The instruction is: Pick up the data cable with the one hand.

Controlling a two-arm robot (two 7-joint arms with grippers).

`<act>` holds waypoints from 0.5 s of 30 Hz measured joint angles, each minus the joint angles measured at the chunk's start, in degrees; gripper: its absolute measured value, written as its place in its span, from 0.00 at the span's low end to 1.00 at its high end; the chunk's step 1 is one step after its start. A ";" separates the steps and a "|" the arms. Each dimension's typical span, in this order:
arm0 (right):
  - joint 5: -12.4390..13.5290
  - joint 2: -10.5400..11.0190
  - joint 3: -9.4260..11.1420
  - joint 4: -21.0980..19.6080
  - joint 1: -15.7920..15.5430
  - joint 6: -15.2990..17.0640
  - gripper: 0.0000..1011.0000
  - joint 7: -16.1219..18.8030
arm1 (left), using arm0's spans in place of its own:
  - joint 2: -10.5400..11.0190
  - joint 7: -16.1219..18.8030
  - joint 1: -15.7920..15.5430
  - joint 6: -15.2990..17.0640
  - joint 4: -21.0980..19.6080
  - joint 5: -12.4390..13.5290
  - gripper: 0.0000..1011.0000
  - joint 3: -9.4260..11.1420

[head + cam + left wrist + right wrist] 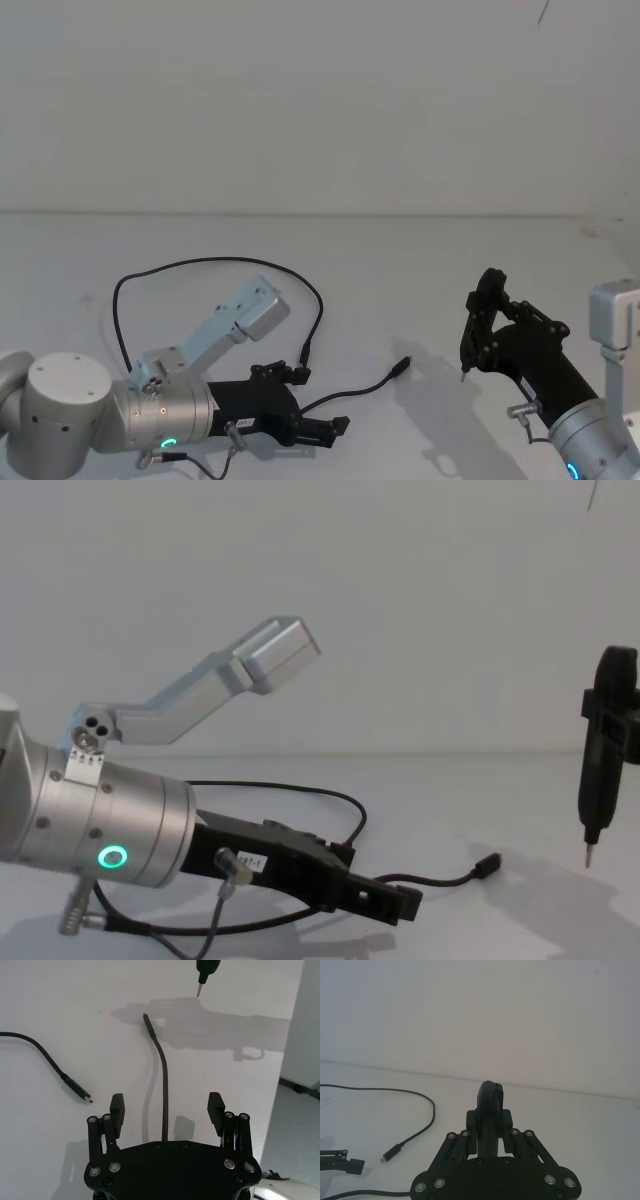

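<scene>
The data cable (200, 262) is a thin black cord looping over the white table (450, 260). One plug (305, 355) lies just beyond my left gripper (318, 400); the other plug (403, 365) lies to its right. In the left wrist view the left gripper (166, 1105) is open, and the cable (164, 1075) runs on the table between its fingers (117, 1106), untouched. My right gripper (495, 335) stays at the right, shut on a slim black pointed tool (478, 310) held upright above the table.
A silver angled bracket (240, 320) sticks up from the left wrist. The tool's tip (200, 990) hangs just past the cable's right plug (146, 1017). The table's near edge (287, 1060) drops to the floor.
</scene>
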 joint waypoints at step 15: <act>0.00 0.00 0.00 0.00 0.00 0.00 0.28 0.00 | -0.60 -0.14 -1.28 0.88 1.57 0.09 0.78 0.98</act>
